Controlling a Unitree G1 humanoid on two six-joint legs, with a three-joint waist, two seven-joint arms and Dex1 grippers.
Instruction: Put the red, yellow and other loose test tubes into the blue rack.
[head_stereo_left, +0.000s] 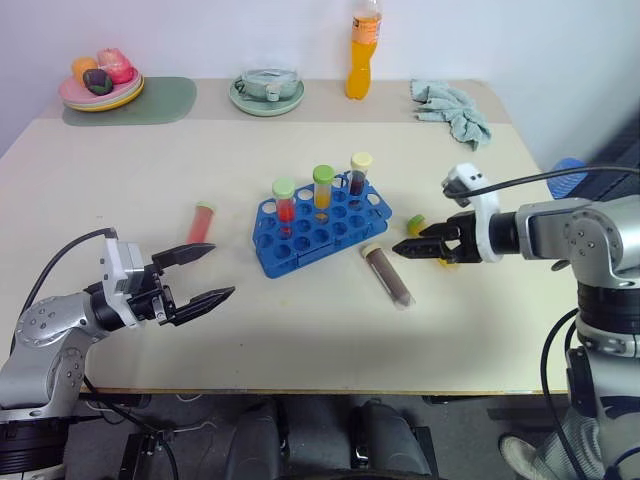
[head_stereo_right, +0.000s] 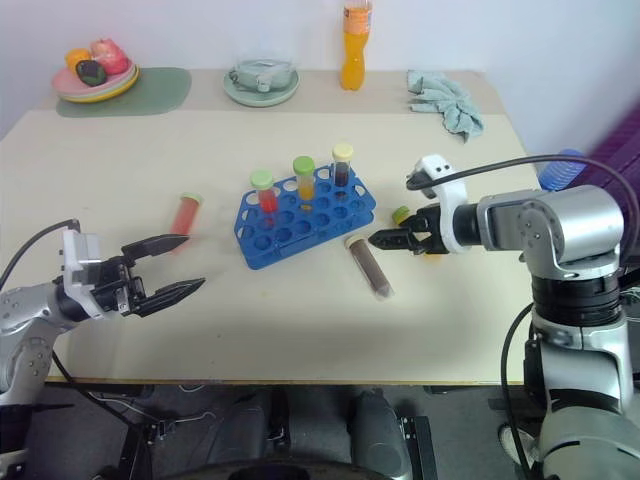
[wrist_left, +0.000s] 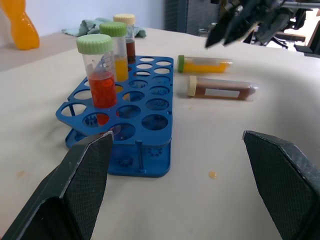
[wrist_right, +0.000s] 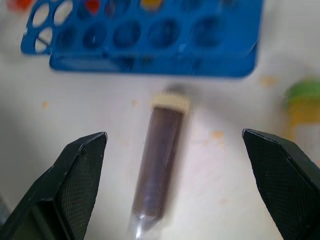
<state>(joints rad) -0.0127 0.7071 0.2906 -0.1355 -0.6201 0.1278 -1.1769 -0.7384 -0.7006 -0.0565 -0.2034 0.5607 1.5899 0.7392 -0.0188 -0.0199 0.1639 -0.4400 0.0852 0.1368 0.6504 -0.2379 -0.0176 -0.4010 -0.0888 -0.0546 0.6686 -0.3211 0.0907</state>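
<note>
Pale beige tabletop (head_stereo_left: 300, 330) against a white wall. The right gripper (wrist_right: 175, 190) hung with its two black fingers spread wide and empty, angled down over the lying clear plastic test tube of dark brown liquid with a cream cap (head_stereo_left: 387, 275); in the wrist view the tube sat between the fingers, cap end toward the blue plastic rack (head_stereo_left: 320, 228). Judged step: grasping this brown tube. To do it well the gripper should come straight down astride the tube's middle, close across its width rather than along it, then tip it cap-up before seeking a free hole. The round tube may roll when nudged.

Just beside the right gripper lay a clear yellow-filled tube with a green cap (wrist_left: 204, 64), close to the rack's right end. The left gripper (head_stereo_left: 198, 274) also stood wide apart and empty, level, near the table's front left. Beyond it a red-filled tube (head_stereo_left: 200, 221) lay loose, left of the rack.

The rack held three upright tubes: red liquid under a green cap (head_stereo_left: 285, 208), yellow under a green cap (head_stereo_left: 323, 190), dark liquid under a cream cap (head_stereo_left: 359, 173). Other holes looked free.

At the back: stacked plates with toy fruit (head_stereo_left: 100, 85), a green dish (head_stereo_left: 267, 92), an orange drink bottle (head_stereo_left: 364, 50), a crumpled teal cloth (head_stereo_left: 452, 110).
</note>
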